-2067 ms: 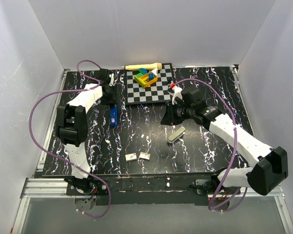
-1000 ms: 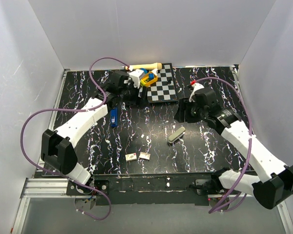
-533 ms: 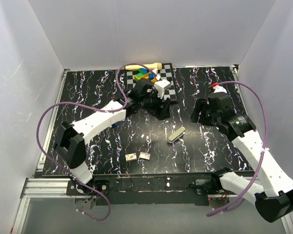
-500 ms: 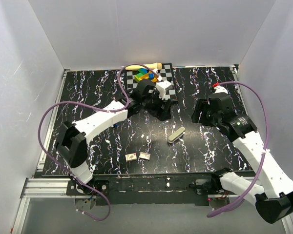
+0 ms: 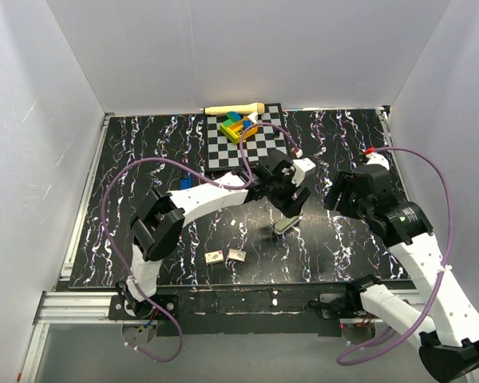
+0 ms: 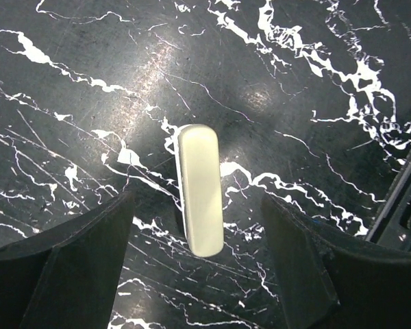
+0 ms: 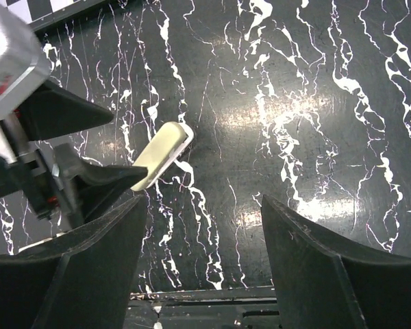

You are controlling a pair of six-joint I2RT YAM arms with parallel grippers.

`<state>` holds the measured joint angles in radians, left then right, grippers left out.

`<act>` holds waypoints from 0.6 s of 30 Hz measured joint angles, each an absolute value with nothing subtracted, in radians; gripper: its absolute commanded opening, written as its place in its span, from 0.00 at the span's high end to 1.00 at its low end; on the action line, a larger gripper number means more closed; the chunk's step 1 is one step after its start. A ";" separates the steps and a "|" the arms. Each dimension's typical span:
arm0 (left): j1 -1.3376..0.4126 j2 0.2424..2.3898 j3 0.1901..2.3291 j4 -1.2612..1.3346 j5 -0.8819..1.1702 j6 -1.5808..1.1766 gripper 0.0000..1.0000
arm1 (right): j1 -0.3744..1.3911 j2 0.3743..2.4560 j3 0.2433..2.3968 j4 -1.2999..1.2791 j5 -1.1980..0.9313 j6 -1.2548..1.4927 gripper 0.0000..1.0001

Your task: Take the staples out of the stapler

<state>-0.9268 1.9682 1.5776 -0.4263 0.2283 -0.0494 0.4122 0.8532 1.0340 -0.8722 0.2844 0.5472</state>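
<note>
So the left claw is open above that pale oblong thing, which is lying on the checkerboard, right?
Not quite. The pale oblong thing lies on the black marbled table, not on the checkerboard, which sits farther back. The left wrist view shows it on the bare marble, with the left claw open above it.

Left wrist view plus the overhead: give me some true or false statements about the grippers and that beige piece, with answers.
1. The left gripper is open above the beige oblong piece. True.
2. The right gripper is shut on the beige piece. False: it is open and holds nothing.
3. The beige piece lies on the checkerboard. False: it lies on the black marbled table, nearer the arm bases.
4. Coloured blocks sit on the checkerboard's far corner. True.
</note>
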 measured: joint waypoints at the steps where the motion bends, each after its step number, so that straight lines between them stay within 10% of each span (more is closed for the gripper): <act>1: -0.933 1.982 1.584 -0.425 0.218 -0.047 0.25 | 0.411 0.843 1.032 -0.875 0.286 0.548 0.24; 18: -1.018 2.115 1.659 -0.384 0.070 -0.015 0.26 | 0.398 0.800 0.977 -0.891 0.257 0.562 0.25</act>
